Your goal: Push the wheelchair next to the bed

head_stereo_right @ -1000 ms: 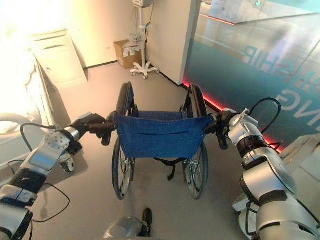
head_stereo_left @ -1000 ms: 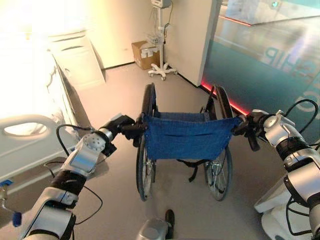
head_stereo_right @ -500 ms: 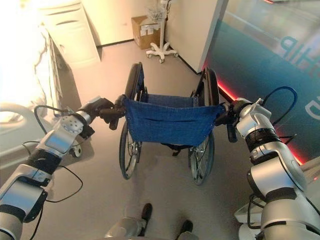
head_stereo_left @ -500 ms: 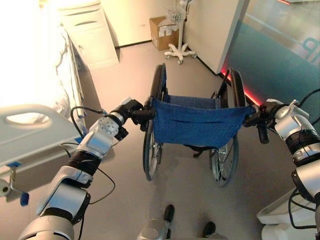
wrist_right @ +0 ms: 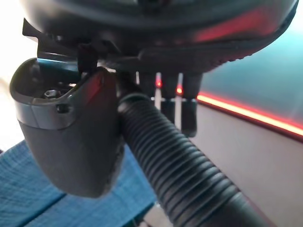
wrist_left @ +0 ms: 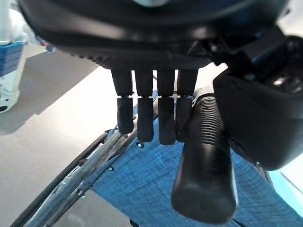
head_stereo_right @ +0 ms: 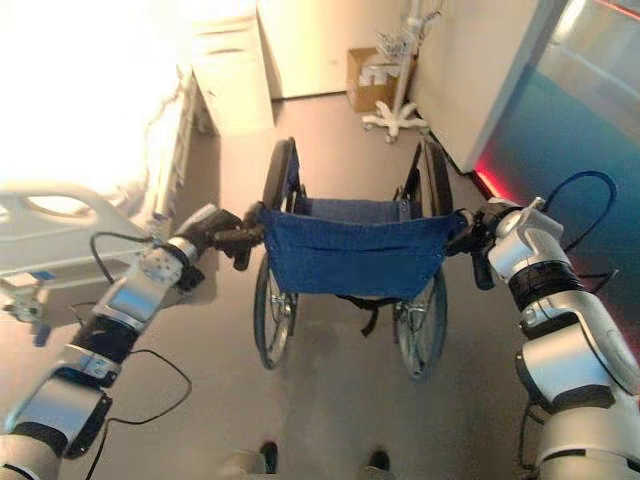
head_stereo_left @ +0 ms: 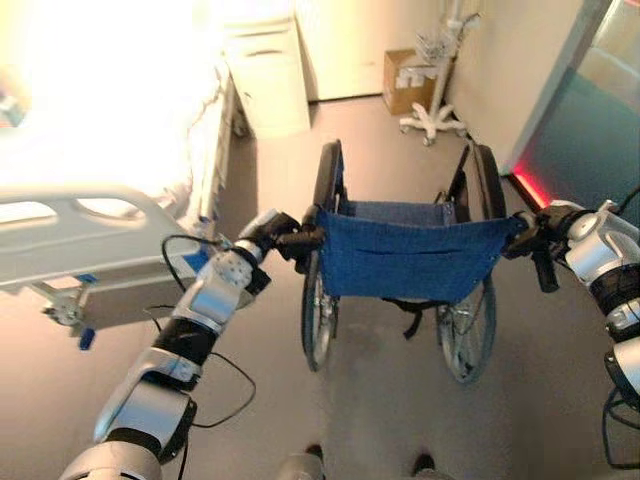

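Left eye view: left hand (head_stereo_left: 268, 231) and right hand (head_stereo_left: 541, 232) curl round wheelchair (head_stereo_left: 405, 262) grips; uneven pushing could clip the bed (head_stereo_left: 90, 250) beside the left hand.

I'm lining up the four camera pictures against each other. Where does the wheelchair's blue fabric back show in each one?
Left eye view: the blue fabric back hangs at centre, between the two hands.
Right eye view: centre, slightly right.
Left wrist view: past the fingers, along the lower edge.
Right wrist view: lower left corner.
Shared landmark: the ribbed push handle beside the fabric.
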Robot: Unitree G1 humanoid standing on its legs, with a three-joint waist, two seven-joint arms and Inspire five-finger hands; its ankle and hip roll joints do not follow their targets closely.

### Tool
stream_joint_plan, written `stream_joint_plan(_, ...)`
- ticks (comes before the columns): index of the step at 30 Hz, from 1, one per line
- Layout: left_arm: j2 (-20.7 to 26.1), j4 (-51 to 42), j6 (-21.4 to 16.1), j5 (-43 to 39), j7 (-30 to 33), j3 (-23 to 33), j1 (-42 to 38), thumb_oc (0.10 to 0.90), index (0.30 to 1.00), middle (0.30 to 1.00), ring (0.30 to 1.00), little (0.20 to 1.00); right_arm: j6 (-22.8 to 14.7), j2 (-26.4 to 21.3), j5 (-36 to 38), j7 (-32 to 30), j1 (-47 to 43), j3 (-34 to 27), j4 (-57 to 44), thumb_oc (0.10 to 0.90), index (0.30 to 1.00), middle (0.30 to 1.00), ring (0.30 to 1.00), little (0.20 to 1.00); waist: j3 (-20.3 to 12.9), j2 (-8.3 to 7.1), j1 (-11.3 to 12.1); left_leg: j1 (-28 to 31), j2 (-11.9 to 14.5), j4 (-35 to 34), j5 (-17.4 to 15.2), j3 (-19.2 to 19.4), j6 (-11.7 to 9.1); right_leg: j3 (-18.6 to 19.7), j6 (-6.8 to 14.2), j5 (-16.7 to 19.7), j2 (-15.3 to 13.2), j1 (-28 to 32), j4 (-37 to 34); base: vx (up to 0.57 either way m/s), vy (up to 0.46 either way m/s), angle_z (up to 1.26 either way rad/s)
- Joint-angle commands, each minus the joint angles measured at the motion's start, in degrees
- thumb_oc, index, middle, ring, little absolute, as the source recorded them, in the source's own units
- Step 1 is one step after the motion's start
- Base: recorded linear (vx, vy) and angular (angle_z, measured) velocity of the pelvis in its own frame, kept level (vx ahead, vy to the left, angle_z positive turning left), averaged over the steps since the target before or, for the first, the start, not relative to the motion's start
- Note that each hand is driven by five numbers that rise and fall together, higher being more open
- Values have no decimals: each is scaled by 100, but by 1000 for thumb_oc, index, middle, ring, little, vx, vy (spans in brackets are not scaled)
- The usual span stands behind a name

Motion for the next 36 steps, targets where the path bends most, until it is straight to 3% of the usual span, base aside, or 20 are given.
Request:
stream_joint_plan(1,409,1069,463,478,195,-751,596,400,300,300,300,300,-1335,1092,-126,343,-572,908,-822,400,300,300,300,300,479,-506,287,893,522,12,53,298,-408,65,-184,763,-208,-985,342,159,-181,79)
stream_joint_plan(6,272,1275,465,353,569,-608,430,400,300,300,300,300,-1438,1081,-75,233,-557,918,-713,400,300,300,300,300,391,-424,167,989,696,-77,531,518,-570,-233,-403,568,37,-890,266,180,-260,52)
stream_joint_plan(8,121,1562,405,306,685,-564,233,400,300,300,300,300,-1481,1115,-35,188,-606,908,-620,400,300,300,300,300,311,-439,49,1034,770,185,726,817,-647,-452,-551,511,153,-850,196,165,-268,40)
stream_joint_plan(11,-16,1816,322,264,793,-613,42,400,300,300,300,300,-1593,1178,-42,75,-606,913,-449,400,300,300,300,300,232,-462,-49,1081,785,641,794,1097,-690,-714,-714,445,263,-805,156,129,-180,14)
stream_joint_plan(12,-47,1869,306,256,816,-631,4,400,300,300,300,300,-1616,1205,-16,16,-606,934,-393,400,300,300,300,300,213,-453,-33,1039,680,687,776,1074,-669,-769,-754,381,329,-759,176,229,-221,-12)
stream_joint_plan(14,-29,1797,383,333,798,-673,-62,400,300,300,300,300,-1547,1277,49,-97,-606,965,-391,400,300,300,300,300,269,-444,100,810,309,552,487,848,-497,-674,-746,260,460,-662,289,216,-148,24)
stream_joint_plan(16,-4,1666,427,389,803,-664,-44,400,300,300,300,300,-1441,1378,54,-224,-603,943,-396,400,300,300,300,300,400,-439,278,374,90,401,514,886,-431,-545,-712,164,626,-335,255,267,-133,21)
stream_joint_plan(18,-5,1364,506,341,892,-691,98,400,300,300,300,300,-1365,1486,-78,-340,-558,848,-399,400,300,300,300,300,640,-370,590,-554,146,128,999,1122,-427,-405,-749,-35,788,240,92,378,-41,48)
stream_joint_plan(21,89,1053,662,265,927,-709,344,400,300,300,300,300,-1536,1635,-219,-281,-554,784,-187,400,300,300,300,300,754,-237,955,-1049,198,-422,1591,885,-429,-59,-770,-228,937,745,26,492,87,-22)
stream_joint_plan(23,215,986,688,238,843,-714,395,400,300,300,300,300,-1701,1675,-210,-220,-658,837,-14,400,300,300,300,300,739,-197,1105,-1144,194,-656,1751,878,-409,83,-780,-368,989,961,62,453,176,-100)
stream_joint_plan(25,379,899,715,195,753,-713,360,400,300,300,300,300,-1789,1736,-122,-231,-746,939,97,400,300,300,300,300,661,-212,1183,-1071,130,-561,1406,1054,-261,91,-776,-564,973,1023,217,391,189,-135)
stream_joint_plan(26,381,897,717,194,753,-712,362,400,300,300,300,300,-1790,1739,-121,-233,-747,940,100,400,300,300,300,300,663,-217,1187,-1072,129,-547,1392,1062,-258,97,-772,-571,965,1022,224,270,126,-109)
stream_joint_plan(28,544,968,596,136,666,-741,256,400,300,300,300,300,-1723,1842,-161,-274,-631,952,-67,400,300,300,300,300,578,-396,1261,-1212,-90,96,804,1111,-4,45,-696,-633,835,992,404,358,126,-63)
stream_joint_plan(29,566,1009,525,203,623,-725,219,400,300,300,300,300,-1735,1848,-70,-339,-625,992,-69,400,300,300,300,300,566,-439,1295,-1176,-95,135,674,1154,68,-27,-647,-653,786,956,494,354,117,-24)
stream_joint_plan(32,610,1084,420,269,564,-732,138,400,300,300,300,300,-1763,1951,-40,-490,-624,938,-115,400,300,300,300,300,535,-561,1365,-1103,-235,69,582,1025,135,-95,-523,-649,702,929,537,194,89,47)
stream_joint_plan(36,373,1306,297,278,800,-726,-144,400,300,300,300,300,-1786,2152,-184,-769,-835,859,-111,400,300,300,300,300,523,-647,1404,-1065,-346,-176,552,1055,217,-307,-243,-329,393,849,714,132,138,-3)
